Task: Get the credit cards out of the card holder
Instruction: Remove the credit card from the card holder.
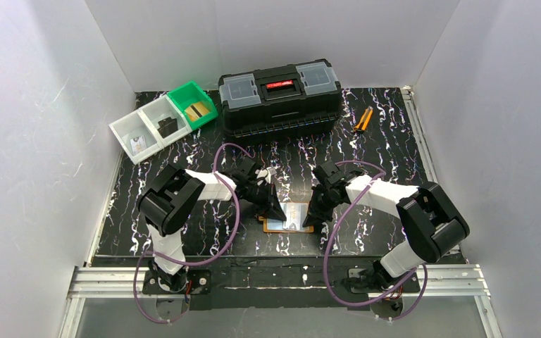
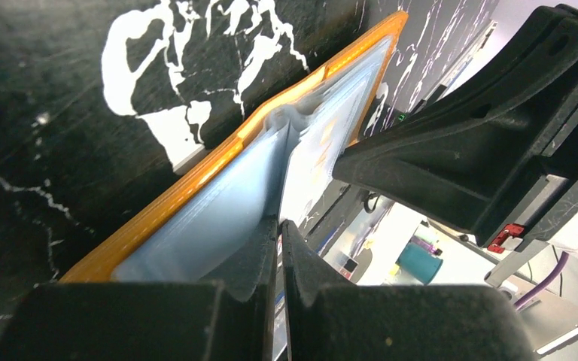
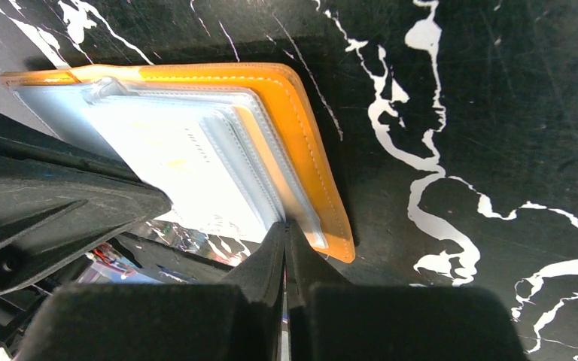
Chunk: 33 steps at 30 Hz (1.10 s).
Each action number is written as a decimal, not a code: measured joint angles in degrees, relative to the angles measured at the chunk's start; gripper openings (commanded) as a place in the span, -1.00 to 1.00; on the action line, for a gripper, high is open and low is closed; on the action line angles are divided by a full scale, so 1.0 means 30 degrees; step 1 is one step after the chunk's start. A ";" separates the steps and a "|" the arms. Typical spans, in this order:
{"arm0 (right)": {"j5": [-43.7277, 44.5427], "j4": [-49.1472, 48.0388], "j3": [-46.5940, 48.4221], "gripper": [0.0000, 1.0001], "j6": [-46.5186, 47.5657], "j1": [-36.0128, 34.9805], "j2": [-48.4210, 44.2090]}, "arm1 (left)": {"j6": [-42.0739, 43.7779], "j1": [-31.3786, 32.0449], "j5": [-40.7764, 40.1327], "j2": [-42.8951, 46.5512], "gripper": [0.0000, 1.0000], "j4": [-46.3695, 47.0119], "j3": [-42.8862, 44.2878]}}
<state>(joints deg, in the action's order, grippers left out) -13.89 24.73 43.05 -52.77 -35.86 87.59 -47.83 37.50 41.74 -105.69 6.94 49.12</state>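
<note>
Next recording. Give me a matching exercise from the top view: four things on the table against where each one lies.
Things
1. small flat orange folding card holder
2. large black plastic toolbox with clear lid compartments
3. small green plastic bin
4. slim orange-handled hand tool

Places
A. far right, just past the toolbox's right end
B. far edge, centre
C. far left, at the end of a row with two white bins
D. centre, nearest the front

Pairs: 1-D, 2-B, 3-C, 4-A.
</note>
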 measured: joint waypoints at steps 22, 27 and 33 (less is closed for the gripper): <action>-0.0080 -0.0437 -0.0211 -0.89 -0.0080 0.0051 -0.0131 | 0.2754 -0.0750 -0.1231 0.0809 -1.00 -0.4648 0.0976; -0.0080 -0.0444 -0.0211 -0.88 -0.0073 0.0051 -0.0131 | 0.3315 -0.0940 -0.1647 0.1166 -1.00 -0.5450 0.1035; -0.0080 -0.0444 -0.0211 -0.85 -0.0073 0.0051 -0.0153 | 0.3381 -0.1078 -0.1610 0.1180 -1.00 -0.5581 0.1035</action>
<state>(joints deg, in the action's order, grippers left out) -14.13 23.40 42.41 -52.99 -35.70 87.13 -37.69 34.26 36.91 -102.15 -9.80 52.23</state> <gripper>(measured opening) 0.067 0.023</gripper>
